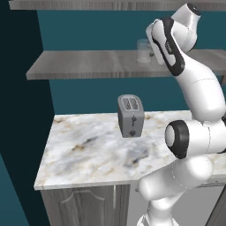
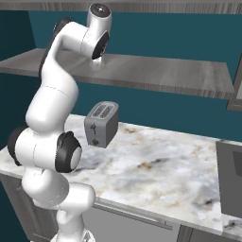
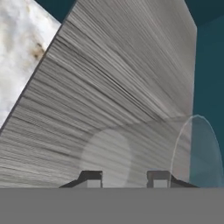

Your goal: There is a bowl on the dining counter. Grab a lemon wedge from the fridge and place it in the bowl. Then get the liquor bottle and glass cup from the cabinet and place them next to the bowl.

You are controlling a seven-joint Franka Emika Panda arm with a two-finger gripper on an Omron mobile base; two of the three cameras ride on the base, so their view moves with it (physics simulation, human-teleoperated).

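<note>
Beside the glass cup (image 3: 148, 153) w/ fingers (image 3: 91, 178) not holding it — clear, pale-tinted, see-through — on grey wood shelf (image 3: 109, 78).

1 glass cup (image 1: 143, 51), 1 toaster (image 1: 129, 115), 2 shelves (image 1: 88, 66), 1 counter (image 1: 84, 154)

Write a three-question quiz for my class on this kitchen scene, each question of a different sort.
1. True or false: the toaster stands on the marble counter.
2. Where is the glass cup? A. on the wooden shelf above the counter; B. on the counter beside the toaster; C. on the floor.
3. Fill in: the toaster's top has ___ slots.

Key: 1 true; 2 A; 3 two.
</note>
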